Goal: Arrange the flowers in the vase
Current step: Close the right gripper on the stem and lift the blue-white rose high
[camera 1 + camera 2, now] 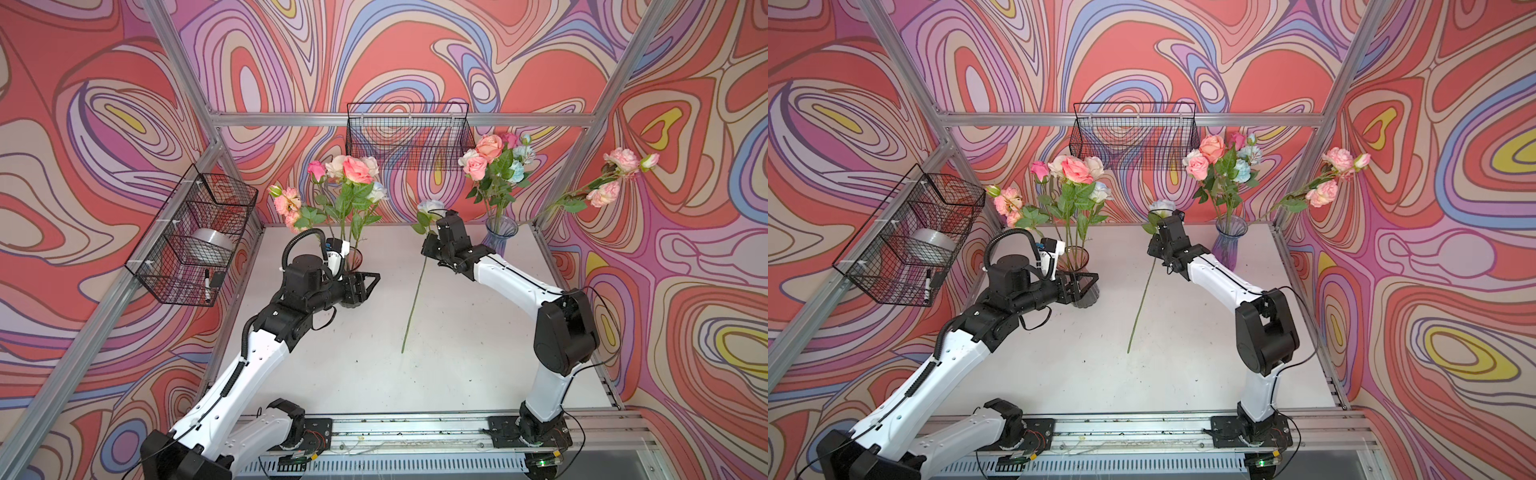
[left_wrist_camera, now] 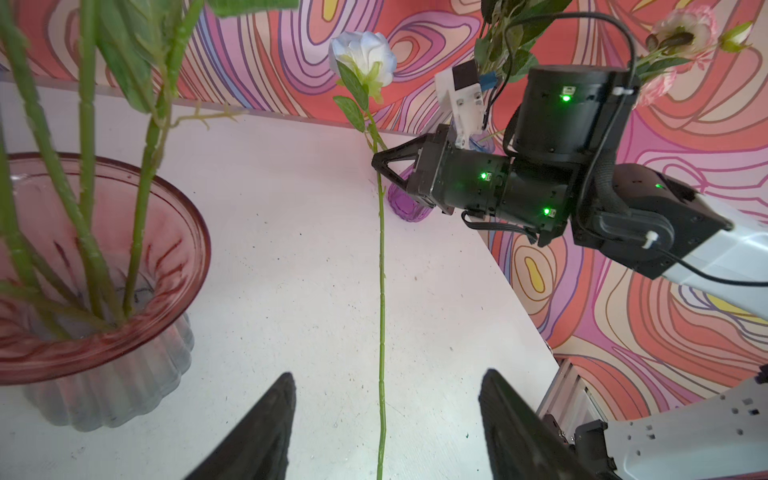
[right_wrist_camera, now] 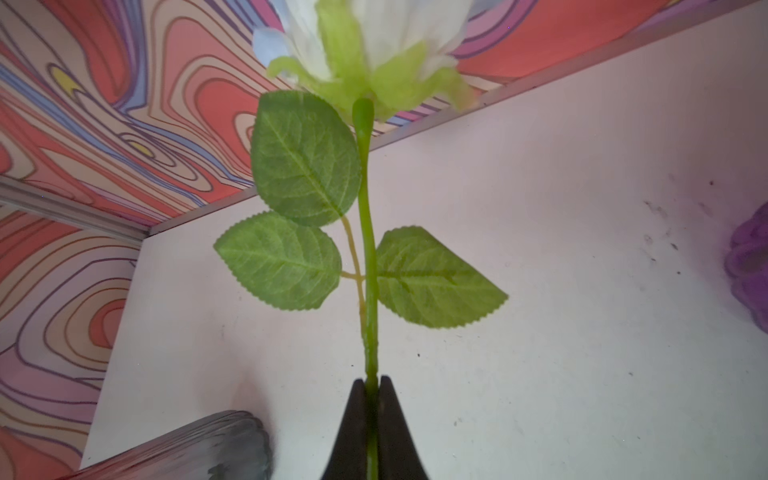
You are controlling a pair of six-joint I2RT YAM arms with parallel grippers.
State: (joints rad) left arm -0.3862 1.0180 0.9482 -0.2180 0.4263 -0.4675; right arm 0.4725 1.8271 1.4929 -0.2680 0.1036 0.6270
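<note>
Right tool clamped on white rose stem below its leaves, left tool apart, near the stem

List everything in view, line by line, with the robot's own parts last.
white-blue rose: one, green stem, held slanting over mid-table
pink vase: one, left side of table
left bunch: several roses, pink, coral and cream, in the pink vase
blue vase: one, back right of table
right bunch: several roses, pink, coral and pale blue, in the blue vase
pink spray: one, leaning far right
wire baskets: two, black, left wall and back rail
tape roll: one, silvery, left basket
marker: one, black, left basket
table: one, white
left gripper: open, empty, beside the pink vase
right gripper: shut on the rose's stem
</note>
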